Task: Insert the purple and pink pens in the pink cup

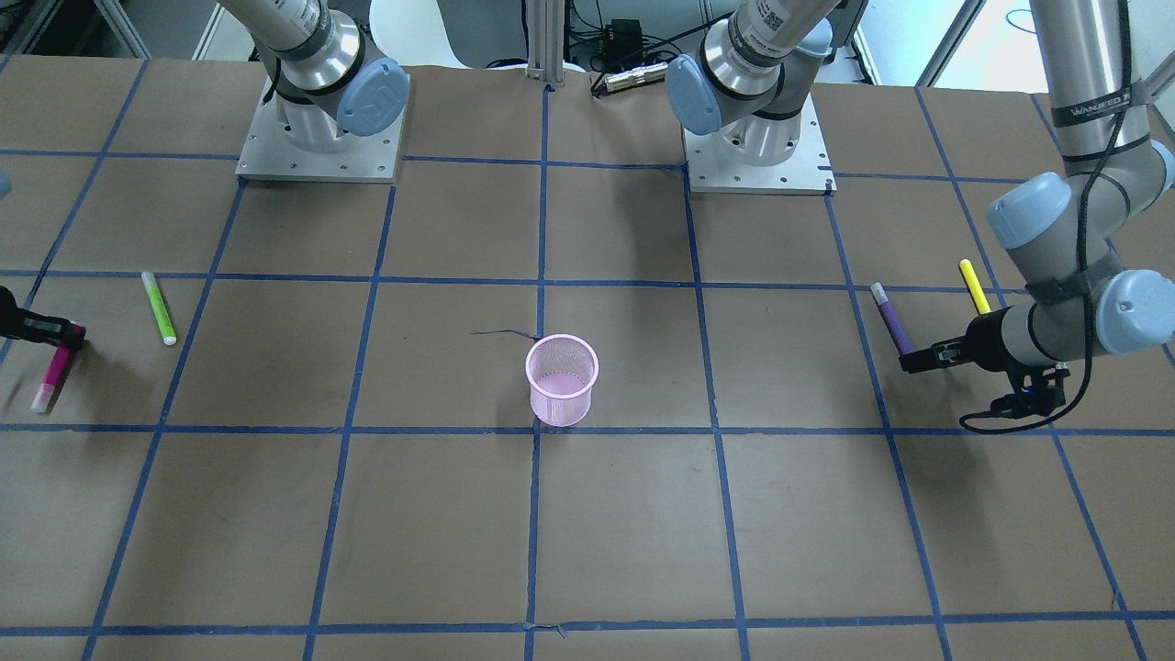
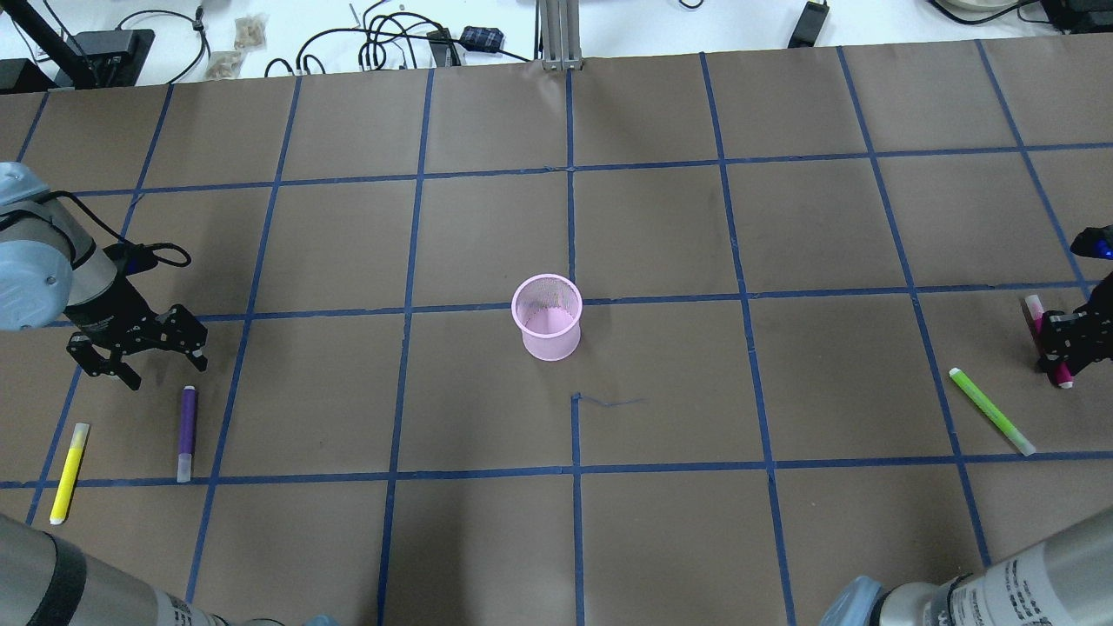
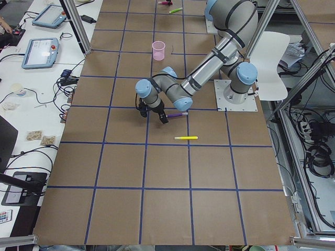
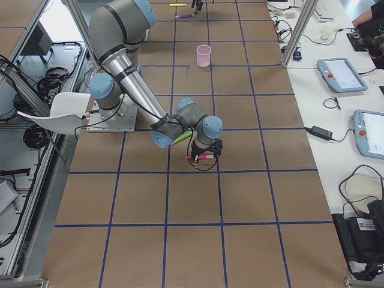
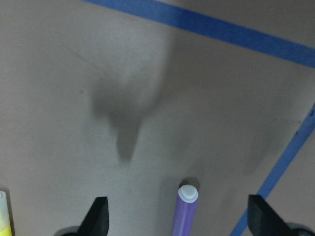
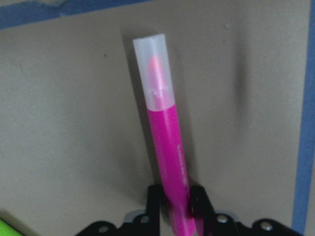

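Worrying mostly about the pink pen (image 6: 165,142): the right gripper (image 6: 174,201) is still closing on it near one end, way out to the right of the pink cup (image 2: 548,330). I reckon it could swing on the lift, clip the rim and tip that light mesh cup. The left gripper (image 2: 163,369) hangs spread wide over the purple pen (image 2: 187,430), well off the cup's left, gripping nothing. Cup's upright with nothing in it
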Robot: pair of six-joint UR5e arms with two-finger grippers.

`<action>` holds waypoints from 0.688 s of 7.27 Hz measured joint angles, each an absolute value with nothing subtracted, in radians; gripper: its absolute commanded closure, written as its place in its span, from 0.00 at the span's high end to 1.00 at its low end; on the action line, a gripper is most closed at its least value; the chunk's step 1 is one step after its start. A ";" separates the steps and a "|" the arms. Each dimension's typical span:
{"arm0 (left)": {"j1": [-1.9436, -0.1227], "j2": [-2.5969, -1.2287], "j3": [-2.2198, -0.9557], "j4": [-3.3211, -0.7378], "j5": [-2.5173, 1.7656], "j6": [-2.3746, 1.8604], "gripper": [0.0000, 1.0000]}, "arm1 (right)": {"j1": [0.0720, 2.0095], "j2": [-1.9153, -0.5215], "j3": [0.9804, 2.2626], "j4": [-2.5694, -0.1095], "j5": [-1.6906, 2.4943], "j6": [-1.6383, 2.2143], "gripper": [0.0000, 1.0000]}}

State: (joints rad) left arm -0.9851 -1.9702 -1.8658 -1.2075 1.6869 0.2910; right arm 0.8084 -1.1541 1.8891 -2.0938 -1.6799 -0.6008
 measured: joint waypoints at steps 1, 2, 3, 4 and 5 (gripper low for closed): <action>-0.983 -1.973 -1.869 -1.214 1.683 0.291 0.99 | 0.808 -1.158 1.887 -2.091 -1.692 -0.602 0.00; -0.980 -1.978 -1.872 -1.218 1.681 0.289 0.99 | 0.810 -1.167 1.875 -2.083 -1.727 -0.603 0.00; -0.976 -1.982 -1.883 -1.220 1.680 0.286 0.92 | 0.818 -1.187 1.846 -2.051 -1.769 -0.606 0.00; -0.970 -1.984 -1.899 -1.221 1.682 0.286 0.80 | 0.851 -1.224 1.800 -1.972 -1.791 -0.606 0.00; -0.963 -1.985 -1.907 -1.220 1.683 0.291 0.65 | 0.920 -1.262 1.748 -1.866 -1.801 -0.601 0.00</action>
State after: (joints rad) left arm -0.9630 -1.9848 -1.9071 -1.2200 1.6831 0.2912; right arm 0.9205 -1.2619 1.7476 -1.8655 -1.8007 -0.6007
